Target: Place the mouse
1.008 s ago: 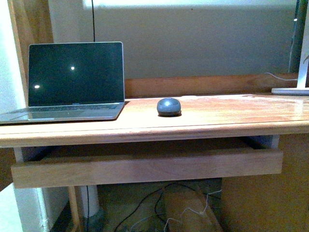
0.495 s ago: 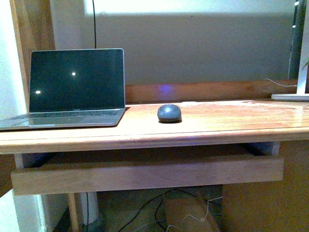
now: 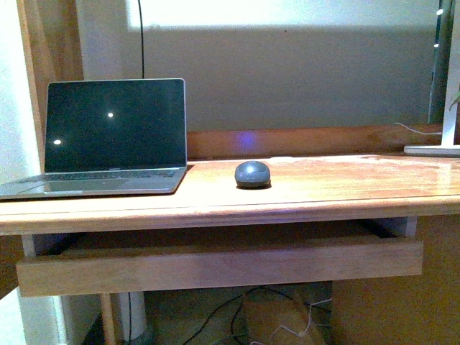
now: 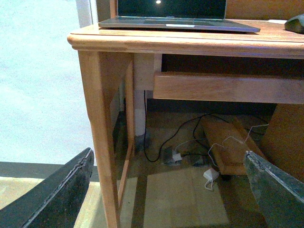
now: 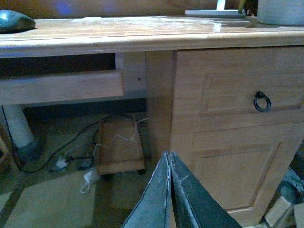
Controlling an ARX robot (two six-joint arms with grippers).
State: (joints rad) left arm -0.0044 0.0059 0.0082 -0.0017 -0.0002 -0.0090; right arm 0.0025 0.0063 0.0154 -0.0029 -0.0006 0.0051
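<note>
Wooden desk fills the front view, with neither arm showing. On it the mouse lies alone near mid-desk, closer to the front edge, just beside the open laptop at the left end. Its long axis and heading cannot be told; no writing is legible. Only the right wrist view shows a drawer with a ring pull. Left gripper fingers spread wide; right gripper fingers pressed together, both empty.
</note>
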